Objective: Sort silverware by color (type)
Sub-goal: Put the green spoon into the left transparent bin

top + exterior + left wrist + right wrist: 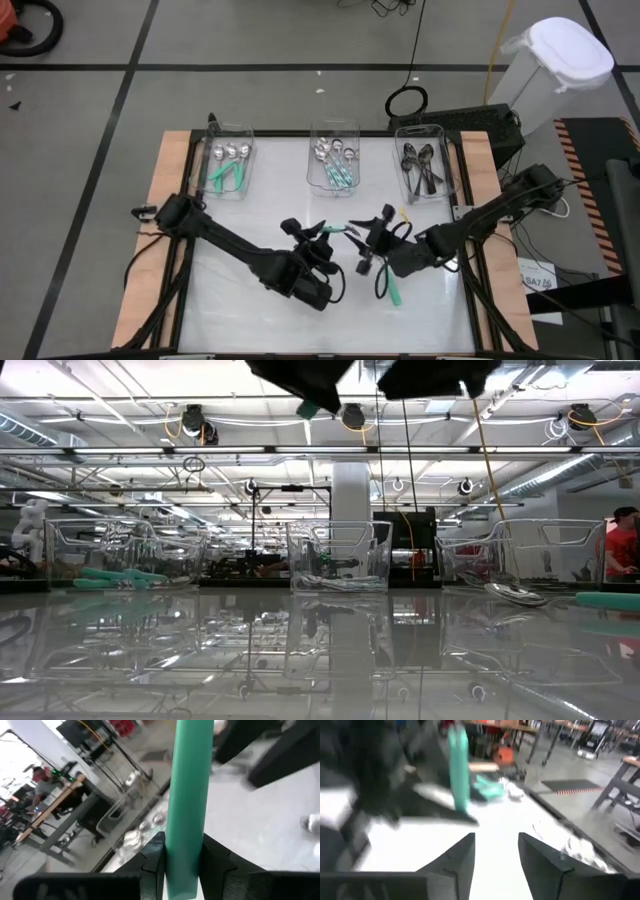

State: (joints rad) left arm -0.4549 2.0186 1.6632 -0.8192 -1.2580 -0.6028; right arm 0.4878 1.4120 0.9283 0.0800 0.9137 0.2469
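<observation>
My left gripper (325, 236) is above the middle of the table, shut on a teal-handled spoon (187, 785). The spoon also shows as a teal bar (458, 770) ahead of my right gripper (496, 850). That gripper is open, with nothing between its fingers, and is just right of the left one in the high view (372, 233). Another teal-handled spoon (392, 291) lies flat on the table in front of the right gripper. Three clear bins along the far edge hold silverware. My left gripper pinches the spoon's teal handle (183, 851) between its two fingers, close to the handle's free end (181, 892). The rest of the handle runs on past the fingertips. The spoon is lifted clear of the table; its bowl shows in the high view.
The left bin (228, 165) holds teal-handled spoons. The middle bin (335, 160) holds silver and teal-handled ones, and the right bin (425, 170) dark ones. A teal-handled spoon (515, 593) lies well in front of the right bin. People stand in the room beyond the table.
</observation>
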